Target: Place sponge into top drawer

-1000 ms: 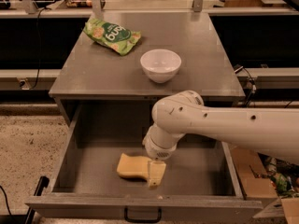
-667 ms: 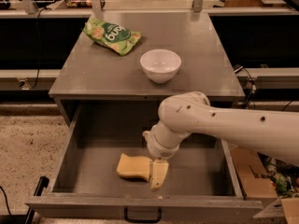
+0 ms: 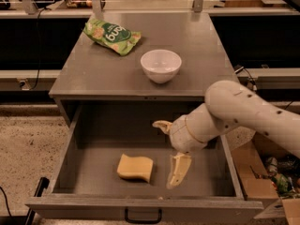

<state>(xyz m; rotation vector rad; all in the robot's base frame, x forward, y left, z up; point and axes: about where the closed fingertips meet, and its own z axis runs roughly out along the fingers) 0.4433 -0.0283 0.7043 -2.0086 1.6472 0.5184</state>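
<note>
The pale yellow sponge [image 3: 135, 168] lies flat on the floor of the open top drawer [image 3: 140, 204], left of centre and near the front. The drawer is pulled fully out from under the table, and its black handle [image 3: 143, 215] shows at the front edge. My gripper [image 3: 162, 154] hangs inside the drawer just right of the sponge. It is open and empty, and it does not touch the sponge. One cream fingertip [image 3: 161, 124] points left and the other fingertip [image 3: 177, 171] points down toward the drawer floor.
On the grey table top [image 3: 93, 74] stand a white bowl [image 3: 161, 64] and a green snack bag [image 3: 111, 34]. A cardboard box [image 3: 253, 172] with clutter sits right of the drawer. My white arm [image 3: 253, 114] crosses the drawer's right side.
My gripper has drawn back to the right and up, away from the sponge. The sponge stays lying in the drawer.
</note>
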